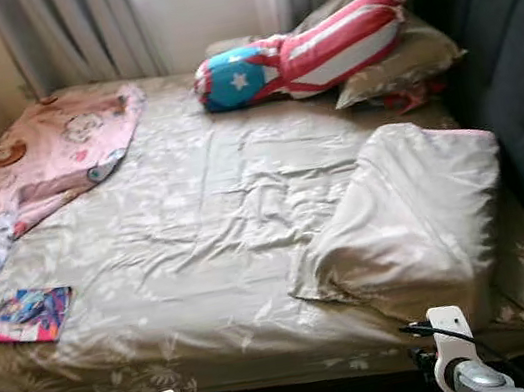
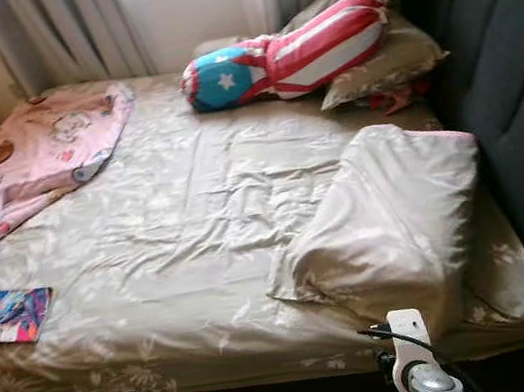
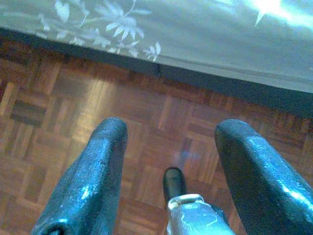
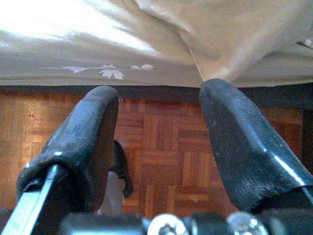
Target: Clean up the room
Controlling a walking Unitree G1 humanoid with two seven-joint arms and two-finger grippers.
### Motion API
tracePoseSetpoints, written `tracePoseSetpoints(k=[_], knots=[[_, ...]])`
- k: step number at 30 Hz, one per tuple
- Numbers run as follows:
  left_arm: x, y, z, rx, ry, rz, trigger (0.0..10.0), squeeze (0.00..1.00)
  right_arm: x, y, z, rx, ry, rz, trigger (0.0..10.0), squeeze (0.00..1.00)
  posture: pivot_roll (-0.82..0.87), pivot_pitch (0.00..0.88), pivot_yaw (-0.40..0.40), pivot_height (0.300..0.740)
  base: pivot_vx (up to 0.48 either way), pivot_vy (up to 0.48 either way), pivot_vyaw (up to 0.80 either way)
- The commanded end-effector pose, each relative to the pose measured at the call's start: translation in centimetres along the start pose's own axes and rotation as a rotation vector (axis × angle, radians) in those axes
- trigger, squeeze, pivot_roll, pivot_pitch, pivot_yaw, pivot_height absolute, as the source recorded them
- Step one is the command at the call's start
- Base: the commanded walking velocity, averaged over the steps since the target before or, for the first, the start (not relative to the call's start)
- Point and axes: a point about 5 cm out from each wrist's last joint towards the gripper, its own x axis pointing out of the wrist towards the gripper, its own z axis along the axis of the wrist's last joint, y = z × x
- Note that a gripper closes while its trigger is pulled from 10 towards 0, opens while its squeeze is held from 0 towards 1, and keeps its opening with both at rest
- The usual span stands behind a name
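While both grippers hang spread and empty over parquet floor (image 3: 68, 98), the bed (image 1: 204, 267) is seen ahead, a book (image 1: 27, 315) beyond the left gripper (image 3: 168, 142), a folded blanket (image 1: 409, 221) beyond the right gripper (image 4: 159, 127).

Head eyes look down across the bed (image 1: 202, 257) — wrist views face parquet floor (image 3: 146, 127) beneath its edge.

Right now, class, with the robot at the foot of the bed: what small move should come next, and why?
Probably raise the right hand toward the folded blanket just above it. Both hands hang open over the wood floor, the left hand too, holding nothing, and the blanket lies nearest at the bed's edge.
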Motion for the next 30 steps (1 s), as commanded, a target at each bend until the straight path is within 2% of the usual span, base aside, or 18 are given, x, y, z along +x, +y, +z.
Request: tracePoseSetpoints(k=[1, 22, 26, 30], knots=[[-0.09, 0.15, -0.39, -0.006, 0.012, 0.011, 10.0, 0.0, 0.02, 0.05, 0.06, -0.009, 0.002, 0.003, 10.0, 0.0, -0.06, 0.012, 0.022, 0.74, 0.0, 0.0, -0.7], [-0.08, 0.25, -0.37, 0.0, 0.012, 0.013, 10.0, 0.0, 0.03, 0.14, 0.04, -0.013, 0.005, 0.007, 10.0, 0.0, -0.06, 0.013, 0.023, 0.74, 0.0, 0.0, -0.7], [-0.08, 0.26, -0.34, 0.006, 0.012, 0.012, 10.0, 0.0, 0.03, 0.16, 0.05, -0.014, 0.006, 0.009, 10.0, 0.0, -0.06, 0.014, 0.024, 0.74, 0.0, -0.426, -0.7], [-0.08, 0.28, -0.38, -0.003, 0.015, 0.015, 10.0, 0.0, 0.03, 0.18, 0.05, -0.015, 0.006, 0.01, 10.0, 0.0, -0.06, 0.014, 0.024, 0.74, 0.0, 0.0, -0.7]])
